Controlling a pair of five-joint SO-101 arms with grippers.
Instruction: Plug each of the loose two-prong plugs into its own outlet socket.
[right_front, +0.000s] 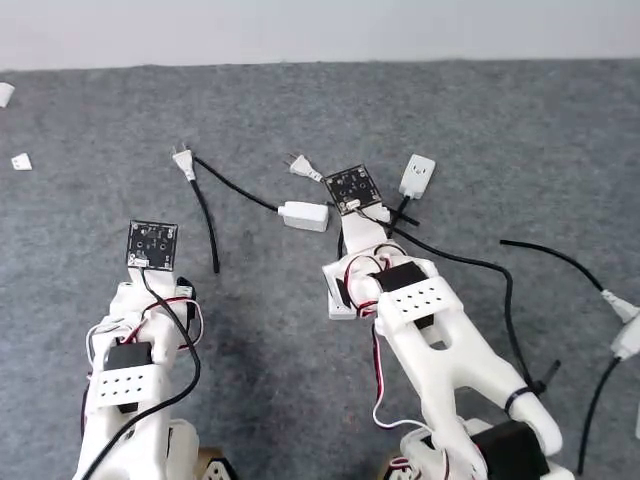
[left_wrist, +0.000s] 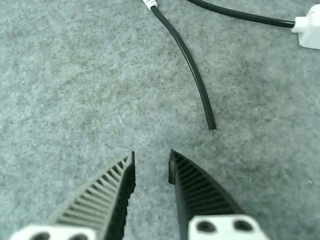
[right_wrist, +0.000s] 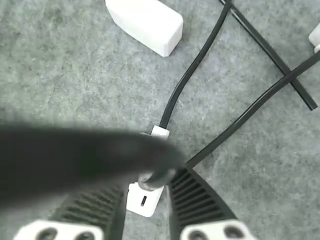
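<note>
ok so both arms sit low on the grey carpet (right_front: 480, 120). The left claw (left_wrist: 151, 157) is open just a little with nothing in it, only carpet between the jaws. A loose black cable (left_wrist: 192, 70) lies out ahead of it, and its bare end stops short of the claw. That cable runs up to the first plug (right_front: 183, 160), which lies flat on the carpet with its prongs pointing away from the arms, not in any socket

The right claw (right_wrist: 148, 187) is closed down, one jaw on either side of a small white socket piece (right_wrist: 144, 200) with a slot showing. I honestly can't tell if the pads actually touch it. Something dark and blurry crosses right in front of that camera

The second plug (right_front: 298, 166) lies just beside the right arm's camera board (right_front: 352, 187), also unplugged. A white socket block (right_front: 303, 215) on a black lead sits on the carpet between the two arms, close to the right one. Another white socket (right_front: 417, 175) lies on the far side of the right arm, near two crossing cables (right_wrist: 287, 75)
</note>
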